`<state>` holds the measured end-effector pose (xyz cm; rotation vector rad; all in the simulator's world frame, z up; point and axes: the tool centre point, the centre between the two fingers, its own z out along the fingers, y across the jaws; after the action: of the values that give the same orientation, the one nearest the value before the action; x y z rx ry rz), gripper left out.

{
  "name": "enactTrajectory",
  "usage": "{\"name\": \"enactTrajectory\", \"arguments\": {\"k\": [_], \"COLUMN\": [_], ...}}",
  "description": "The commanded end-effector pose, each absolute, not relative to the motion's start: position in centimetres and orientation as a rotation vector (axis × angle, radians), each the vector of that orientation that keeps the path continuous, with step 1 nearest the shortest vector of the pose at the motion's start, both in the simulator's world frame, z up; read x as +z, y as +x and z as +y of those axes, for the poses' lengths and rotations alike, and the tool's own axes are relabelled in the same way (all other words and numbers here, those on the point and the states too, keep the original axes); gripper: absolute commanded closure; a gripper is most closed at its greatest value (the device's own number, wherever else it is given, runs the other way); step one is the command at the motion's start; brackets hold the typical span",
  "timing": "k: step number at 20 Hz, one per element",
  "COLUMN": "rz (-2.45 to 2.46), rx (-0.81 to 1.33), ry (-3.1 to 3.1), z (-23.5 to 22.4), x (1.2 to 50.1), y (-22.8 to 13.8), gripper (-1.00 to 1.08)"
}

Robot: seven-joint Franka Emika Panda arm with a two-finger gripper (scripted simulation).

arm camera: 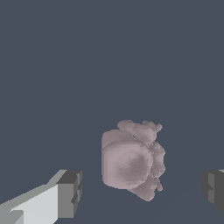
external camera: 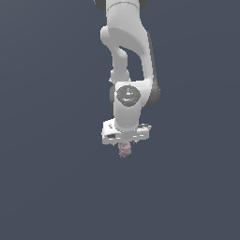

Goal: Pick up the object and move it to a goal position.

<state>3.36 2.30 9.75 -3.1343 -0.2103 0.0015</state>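
Note:
The object (arm camera: 131,159) is a small lumpy pinkish-mauve blob with greyish patches. In the wrist view it lies between my two grey fingertips (arm camera: 70,192), with a gap on each side, so neither pad touches it. My gripper (arm camera: 141,190) is open around it. In the exterior view the object (external camera: 124,150) pokes out just below the white hand, and my gripper (external camera: 124,144) points straight down over it. The fingers themselves are hard to make out in that view.
A plain dark blue-grey surface (external camera: 56,187) fills both views. No goal marker or other object shows. The white arm (external camera: 126,42) rises to the top edge of the exterior view.

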Motion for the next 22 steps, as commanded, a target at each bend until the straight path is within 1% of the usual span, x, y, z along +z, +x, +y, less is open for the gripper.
{"name": "enactTrajectory", "arguments": {"k": [1, 6, 13, 18, 19, 22], "rz": [-0.211, -0.212, -0.214, -0.215, -0.215, -0.215], "rx": [0.001, 0.001, 0.0, 0.0, 0.0, 0.0], "ry": [-3.134, -3.134, -3.134, -3.134, -3.134, -3.134], "z": [2.3, 2.3, 2.3, 2.3, 2.3, 2.3], "x": [9.7, 8.7, 5.2, 4.7, 4.7, 4.7], "y": [3.4, 3.4, 3.3, 3.4, 3.4, 3.4], "gripper": [-0.92, -0.92, -0.92, -0.92, 1.08, 1.08]}}
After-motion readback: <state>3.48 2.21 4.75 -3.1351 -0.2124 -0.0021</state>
